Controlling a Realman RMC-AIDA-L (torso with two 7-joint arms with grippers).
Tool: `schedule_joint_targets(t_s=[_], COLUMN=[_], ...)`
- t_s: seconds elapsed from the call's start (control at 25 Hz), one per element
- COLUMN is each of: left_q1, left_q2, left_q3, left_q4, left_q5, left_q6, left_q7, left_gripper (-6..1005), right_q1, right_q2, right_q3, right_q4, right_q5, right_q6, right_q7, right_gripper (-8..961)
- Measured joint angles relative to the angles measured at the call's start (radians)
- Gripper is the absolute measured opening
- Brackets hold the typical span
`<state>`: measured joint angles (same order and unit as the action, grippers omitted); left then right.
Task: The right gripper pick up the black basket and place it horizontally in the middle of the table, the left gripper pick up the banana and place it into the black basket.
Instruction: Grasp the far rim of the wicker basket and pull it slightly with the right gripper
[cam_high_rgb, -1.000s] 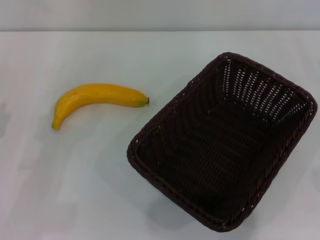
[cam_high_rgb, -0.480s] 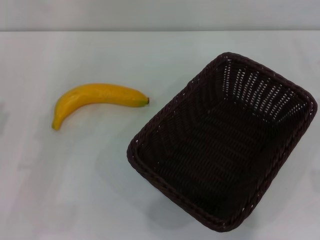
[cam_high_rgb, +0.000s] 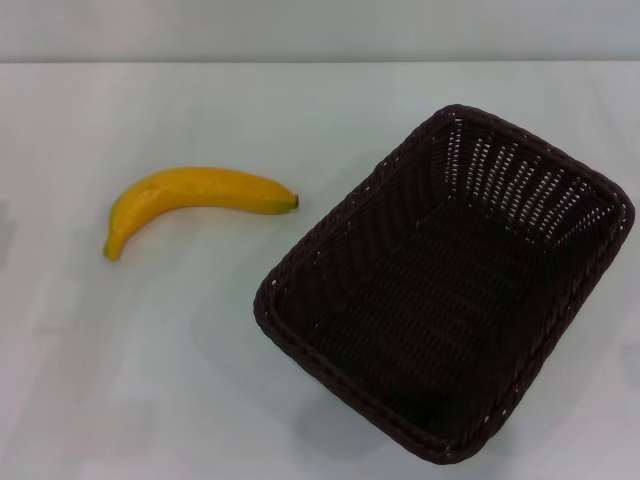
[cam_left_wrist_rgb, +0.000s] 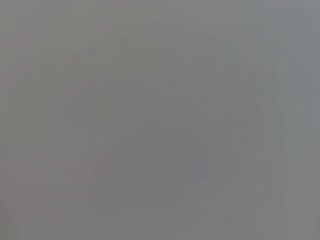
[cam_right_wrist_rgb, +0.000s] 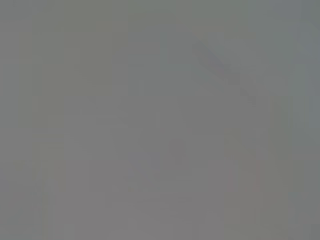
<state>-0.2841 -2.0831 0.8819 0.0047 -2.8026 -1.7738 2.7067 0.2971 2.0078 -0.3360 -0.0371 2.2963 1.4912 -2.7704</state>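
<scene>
From the head view we see the black basket (cam_high_rgb: 445, 285) sitting empty on the table (cam_high_rgb: 150, 380), over on our right side and turned at a slant, not yet square to us or in the middle. The banana (cam_high_rgb: 195, 198) lies on the bare tabletop to our left, well apart from the basket, its dark tip pointing toward the basket's rim. Neither arm shows here, so we judge nothing has been started: the basket is yet to be lifted and set level in the centre, and the banana is yet to go in.

Our left wrist view gives only a flat grey blur; no left gripper shows, so we cannot tell how its fingers stand.

Our right wrist view is the same grey, and the right gripper is likewise unseen.
</scene>
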Motion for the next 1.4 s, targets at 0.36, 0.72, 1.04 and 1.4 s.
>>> schedule_joint_targets(t_s=[0.36,0.72,1.04,1.4], left_q1=[0.008,0.008,0.015,0.023], left_q2=[-0.003,-0.005,-0.005,0.002], left_q3=[0.000,-0.001,0.000,-0.001], left_q4=[-0.007,-0.025,-0.024,0.031], left_q5=[0.000,0.001,0.001,-0.024], left_q6=[0.002,0.007,0.010,0.016], left_q7=[0.019,0.029,0.042,0.045], left_gripper=[879,879,879,878], right_q1=[-0.003,-0.007,0.003,-0.016], right_q2=[0.000,0.000,0.001,-0.003], right_q3=[-0.002,-0.020,-0.014,-0.188], right_q4=[0.005,-0.015,0.010,-0.134], right_q5=[0.001,-0.006,-0.004,-0.025], right_q6=[0.041,0.079,0.120,0.168], right_q7=[-0.002,-0.005,-0.020,0.232], right_gripper=[868,869,869,869])
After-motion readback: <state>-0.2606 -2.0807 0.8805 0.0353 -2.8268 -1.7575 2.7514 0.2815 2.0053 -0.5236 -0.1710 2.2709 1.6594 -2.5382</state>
